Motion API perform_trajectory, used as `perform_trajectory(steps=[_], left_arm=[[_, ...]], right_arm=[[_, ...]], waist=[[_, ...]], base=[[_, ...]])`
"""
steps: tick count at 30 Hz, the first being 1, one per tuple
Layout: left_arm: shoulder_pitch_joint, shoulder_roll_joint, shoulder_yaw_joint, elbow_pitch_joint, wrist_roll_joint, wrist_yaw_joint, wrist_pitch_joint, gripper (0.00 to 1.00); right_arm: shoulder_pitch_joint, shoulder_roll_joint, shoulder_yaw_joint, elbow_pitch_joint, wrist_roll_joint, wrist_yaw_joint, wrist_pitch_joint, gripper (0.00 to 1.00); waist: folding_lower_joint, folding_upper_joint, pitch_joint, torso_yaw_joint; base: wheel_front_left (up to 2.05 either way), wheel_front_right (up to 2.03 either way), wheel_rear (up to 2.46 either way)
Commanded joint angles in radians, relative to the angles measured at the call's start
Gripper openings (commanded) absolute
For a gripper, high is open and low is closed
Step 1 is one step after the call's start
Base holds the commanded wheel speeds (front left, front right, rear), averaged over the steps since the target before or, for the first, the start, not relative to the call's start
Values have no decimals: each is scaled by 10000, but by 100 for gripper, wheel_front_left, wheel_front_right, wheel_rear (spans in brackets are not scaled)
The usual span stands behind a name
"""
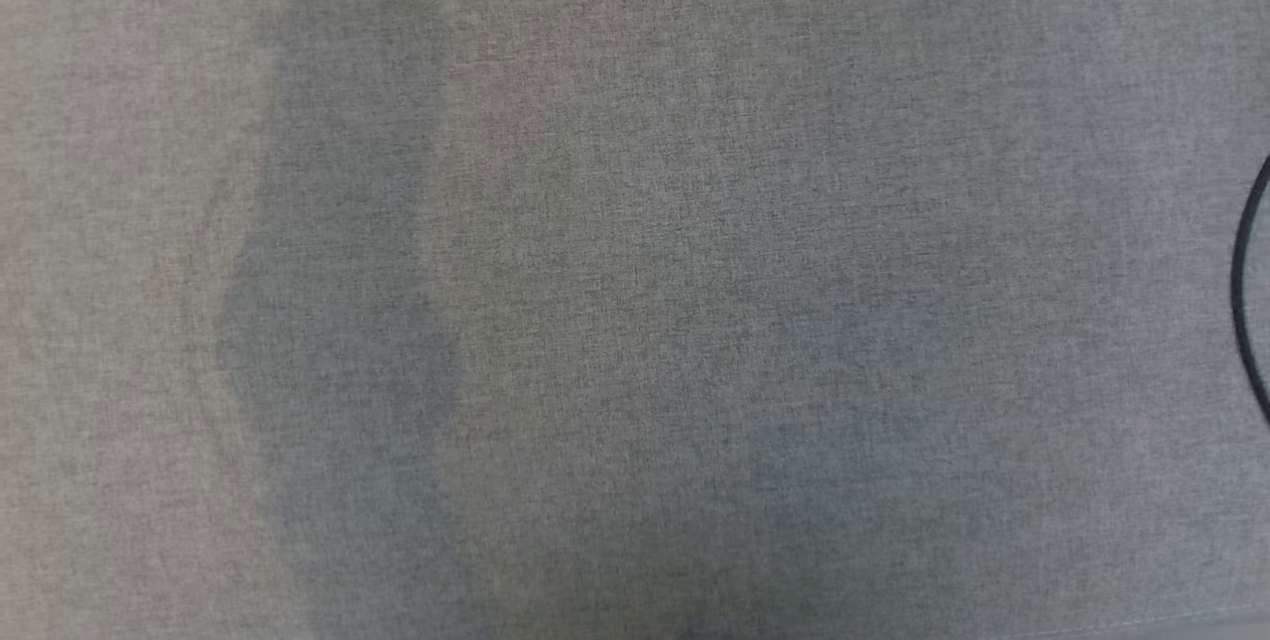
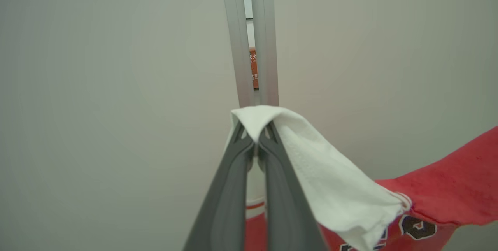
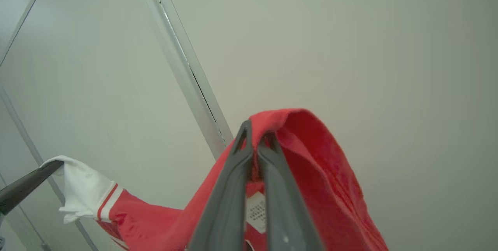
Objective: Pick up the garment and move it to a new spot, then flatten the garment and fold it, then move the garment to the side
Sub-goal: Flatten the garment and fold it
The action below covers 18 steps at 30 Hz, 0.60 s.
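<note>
I am carrying the garment (image 3: 319, 173) to its new spot: it is hanging in the air between both arms. The left tool (image 2: 256, 144) is pinching shut on the white sleeve (image 2: 330, 181), the right tool (image 3: 255, 138) on a red edge (the hem, I am guessing). Next I am looking to lower it onto the grey counter (image 1: 635, 283) and spread it flat

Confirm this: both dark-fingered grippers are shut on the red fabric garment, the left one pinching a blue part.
The left gripper pinches a white part of the red fabric garment, not a blue one, as the left wrist view shows. The rest stands: the right gripper is shut on it too.
</note>
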Motion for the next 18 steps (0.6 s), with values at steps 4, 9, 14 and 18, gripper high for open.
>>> perform_trajectory(steps=[4,9,14,18], left_arm=[[1122,284,-1145,-131,-768,-36,217,0],[2901,1036,-2445,-569,-2080,-27,1306,0],[4952,1870,-3413,-1451,-3436,-27,2888,0],[6582,2513,-4083,-2426,-4404,-28,4473,0]], right_arm=[[1184,2,861,193,337,5,94,0],[2812,-37,2056,137,830,5,453,0],[4448,-383,3125,-359,1625,5,1320,0],[5622,-813,3858,-748,2224,5,2226,0]], waist=[[-1,0,-574,40],[-1,0,-1805,38],[-1,0,-3244,62],[-1,0,-4271,76]], base=[[0,0,0],[0,0,0],[0,0,0],[0,0,0]])
